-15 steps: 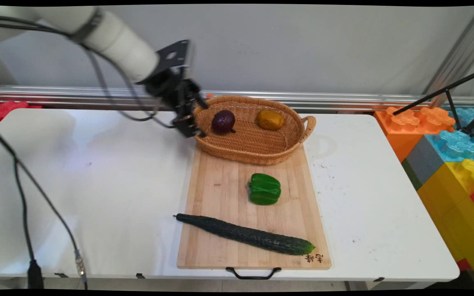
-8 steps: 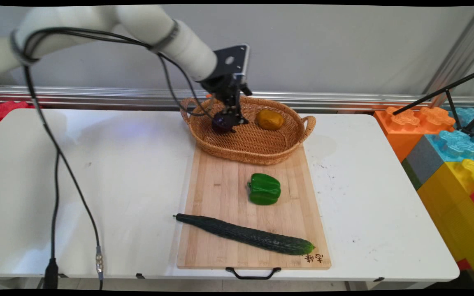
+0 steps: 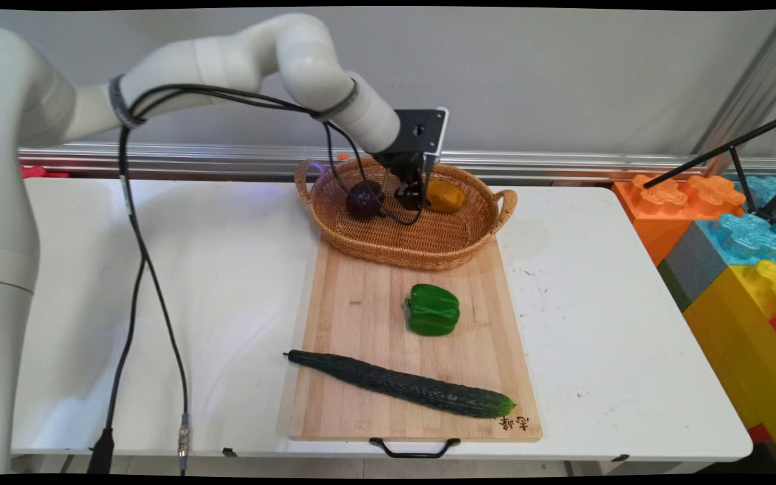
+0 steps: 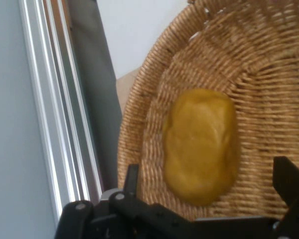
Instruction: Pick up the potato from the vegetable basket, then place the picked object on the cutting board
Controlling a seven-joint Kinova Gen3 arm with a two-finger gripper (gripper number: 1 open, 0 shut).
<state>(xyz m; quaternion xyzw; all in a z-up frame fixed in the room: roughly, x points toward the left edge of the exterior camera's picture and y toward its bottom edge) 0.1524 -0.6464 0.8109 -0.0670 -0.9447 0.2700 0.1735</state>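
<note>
Wicker basket [image 3: 428, 246] on bench [image 3: 226, 269], end effector [image 3: 413, 200] inside it with fingers spread wide, yellow potato [image 4: 202, 144] between them, purple onion [image 3: 363, 200] at 9 o'clock, cutting board [image 3: 361, 310] at 6 o'clock.

Bright even light; soft shadows on table [image 3: 226, 283]; hand view blurred.

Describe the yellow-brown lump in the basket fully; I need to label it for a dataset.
The yellow-brown lump is a smooth, matte, mustard-coloured oval, potato-like, uncut and whole as far as shown. It lies on its side on the woven floor of the wicker basket, in the basket's right half, apart from the dark purple item to its left. The gripper hangs just beside it, its fingers spread open; no contact is visible.
</note>
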